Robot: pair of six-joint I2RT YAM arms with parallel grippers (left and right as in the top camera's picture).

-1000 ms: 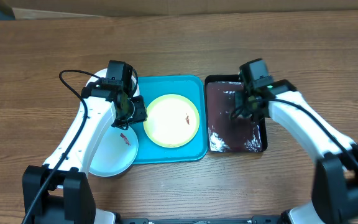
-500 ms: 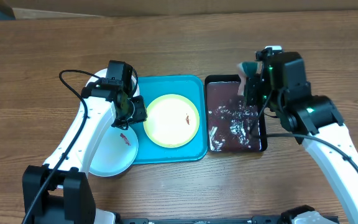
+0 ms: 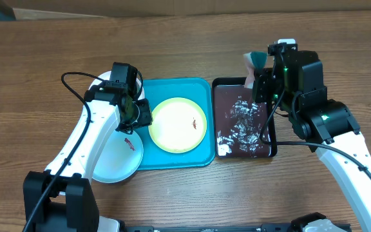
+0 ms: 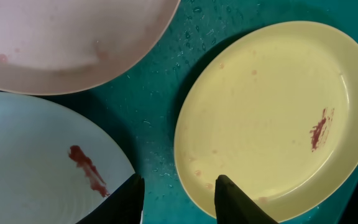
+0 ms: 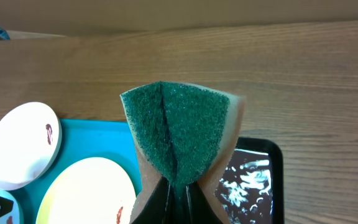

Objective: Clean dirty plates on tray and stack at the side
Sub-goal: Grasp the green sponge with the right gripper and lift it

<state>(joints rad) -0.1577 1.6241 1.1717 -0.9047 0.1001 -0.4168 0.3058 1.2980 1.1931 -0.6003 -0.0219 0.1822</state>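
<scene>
The turquoise tray [image 3: 201, 90] holds a yellow-green rimmed plate [image 3: 178, 124] with a red smear. A light blue plate [image 3: 116, 158] overhangs the tray's left edge, and a white plate [image 3: 98, 81] lies mostly hidden under my left arm. My left gripper [image 3: 140, 115] hangs open low over the tray [image 4: 160, 112], one finger above the blue plate [image 4: 36, 162], the other above the yellow plate's [image 4: 272, 118] rim. My right gripper [image 5: 176, 202] is shut on a green sponge [image 5: 176, 130], raised above the black tray's far edge. The sponge [image 3: 257, 62] is folded between the fingers.
The black glossy tray [image 3: 269, 145] to the right of the turquoise one holds dark liquid with white foam streaks. In the right wrist view the white plate [image 5: 20, 146] and yellow plate [image 5: 89, 193] lie left of the sponge. Bare wooden table surrounds both trays.
My right gripper has lifted the sponge out of the black tray and drawn back toward its far edge, leaving foam behind. The left arm and plates have not moved.
</scene>
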